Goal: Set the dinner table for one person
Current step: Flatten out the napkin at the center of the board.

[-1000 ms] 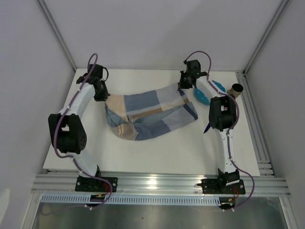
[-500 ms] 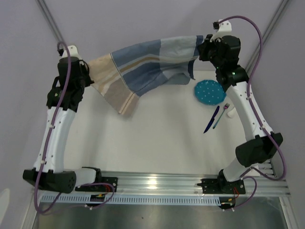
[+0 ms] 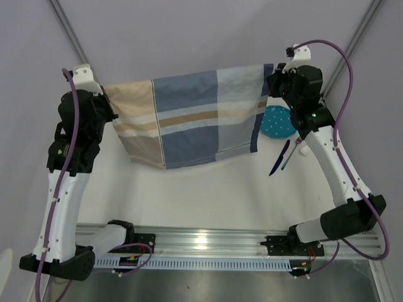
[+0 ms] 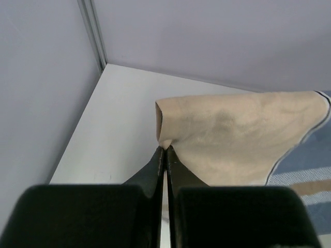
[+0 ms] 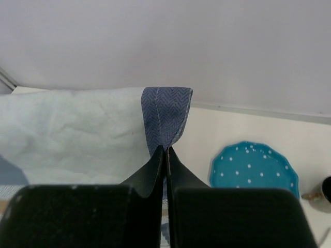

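A blue-and-beige checked placemat (image 3: 189, 116) hangs stretched in the air between both arms, above the white dinner table (image 3: 208, 189). My left gripper (image 3: 106, 94) is shut on its beige corner (image 4: 165, 137); in the left wrist view the gripper (image 4: 165, 149) pinches the cloth at the fingertips. My right gripper (image 3: 271, 78) is shut on the dark blue corner (image 5: 165, 116), the gripper (image 5: 165, 150) pinching it in the right wrist view. A teal dotted plate (image 3: 279, 121) lies at the far right, also the plate (image 5: 254, 168) beyond the right fingers.
A dark blue knife (image 3: 279, 157) and a teal fork (image 3: 291, 153) lie side by side right of centre, near the plate. A small white object (image 3: 305, 150) sits beside the fork. Grey walls and silver rails (image 3: 208, 239) enclose the tabletop.
Both arms have lifted the placemat off the table by its corners and pulled it taut; it now hangs flat and spread, where a second ago it lay crumpled on the surface.
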